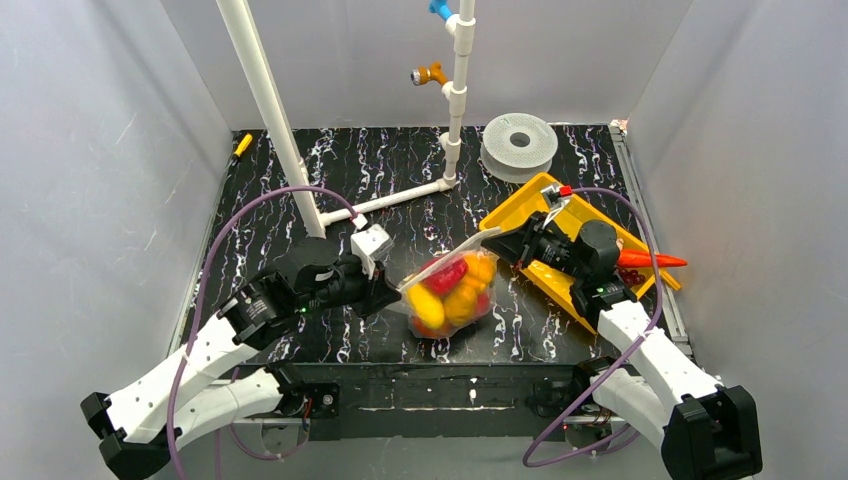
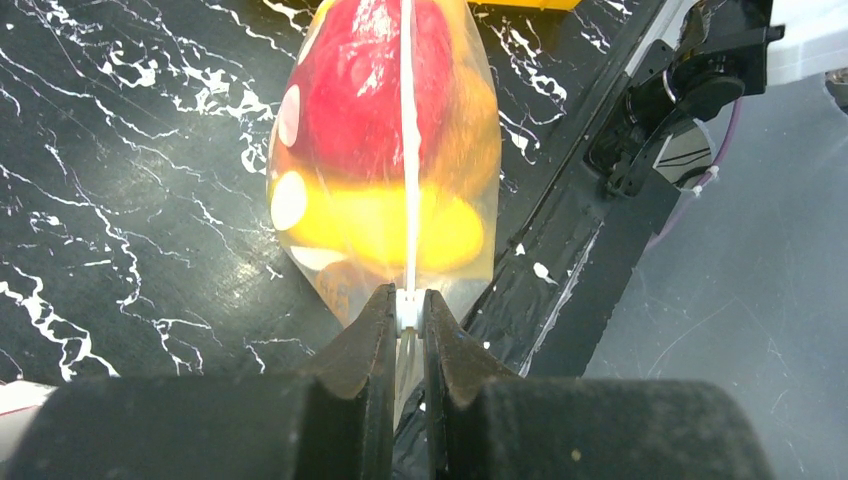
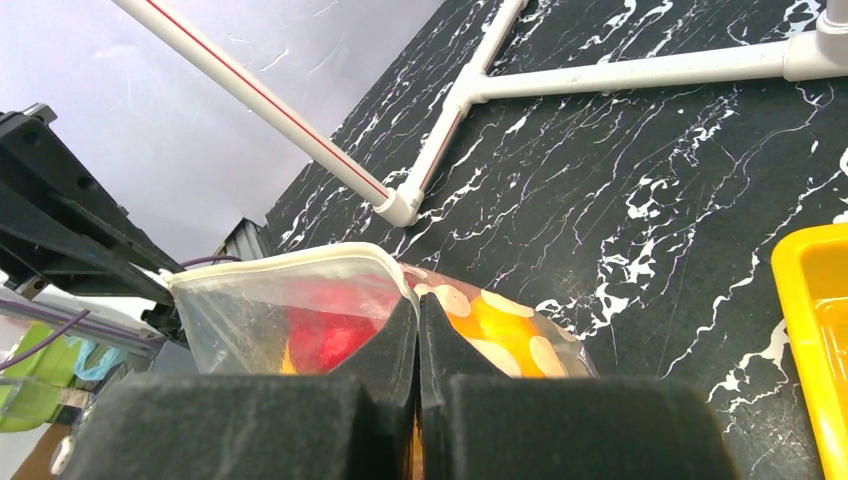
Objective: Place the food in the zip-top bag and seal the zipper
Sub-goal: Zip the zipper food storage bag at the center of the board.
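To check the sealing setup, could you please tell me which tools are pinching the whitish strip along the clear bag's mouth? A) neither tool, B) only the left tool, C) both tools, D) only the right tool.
C: the left tool is shut on one end of the zipper, and the right tool is shut on the strip at the other end of the zip-top bag.

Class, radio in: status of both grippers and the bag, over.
Left gripper shut on zipper; right gripper likewise. Food inside zip-top bag. Yellow tray apart, nothing blocking.
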Robot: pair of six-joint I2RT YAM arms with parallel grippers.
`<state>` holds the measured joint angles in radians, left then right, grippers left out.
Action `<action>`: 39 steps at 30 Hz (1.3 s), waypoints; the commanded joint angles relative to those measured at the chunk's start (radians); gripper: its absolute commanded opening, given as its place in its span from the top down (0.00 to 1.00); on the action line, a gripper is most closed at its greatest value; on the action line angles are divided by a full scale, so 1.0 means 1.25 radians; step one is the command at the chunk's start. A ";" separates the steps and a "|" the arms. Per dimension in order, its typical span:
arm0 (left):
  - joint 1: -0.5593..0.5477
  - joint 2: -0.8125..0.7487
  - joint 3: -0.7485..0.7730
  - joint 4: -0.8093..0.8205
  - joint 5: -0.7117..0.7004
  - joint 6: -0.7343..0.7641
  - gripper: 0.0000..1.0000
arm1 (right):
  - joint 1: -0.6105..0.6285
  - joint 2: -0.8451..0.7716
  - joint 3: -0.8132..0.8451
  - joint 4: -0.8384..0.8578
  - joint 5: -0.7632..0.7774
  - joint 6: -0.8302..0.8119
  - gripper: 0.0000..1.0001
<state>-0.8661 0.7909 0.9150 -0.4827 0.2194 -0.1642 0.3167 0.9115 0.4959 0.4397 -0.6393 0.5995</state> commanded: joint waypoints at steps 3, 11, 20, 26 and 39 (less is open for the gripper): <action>0.002 -0.033 -0.016 -0.082 0.001 0.001 1.00 | -0.035 0.000 0.002 0.033 0.053 -0.009 0.99; 0.002 -0.054 -0.031 -0.091 -0.014 0.000 1.00 | -0.046 0.005 -0.001 0.034 0.050 -0.008 0.99; 0.002 -0.077 -0.039 -0.105 -0.029 -0.006 1.00 | -0.046 -0.009 0.024 -0.011 0.052 -0.030 0.99; 0.002 -0.079 -0.035 -0.126 -0.039 -0.005 1.00 | -0.046 -0.021 0.021 -0.021 0.060 -0.034 0.99; 0.002 -0.057 0.015 -0.115 -0.036 -0.001 0.38 | 0.041 -0.003 0.065 -0.119 0.027 -0.113 0.99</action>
<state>-0.8661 0.7195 0.8747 -0.6009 0.1975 -0.1664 0.3193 0.9077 0.5045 0.3299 -0.6269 0.5371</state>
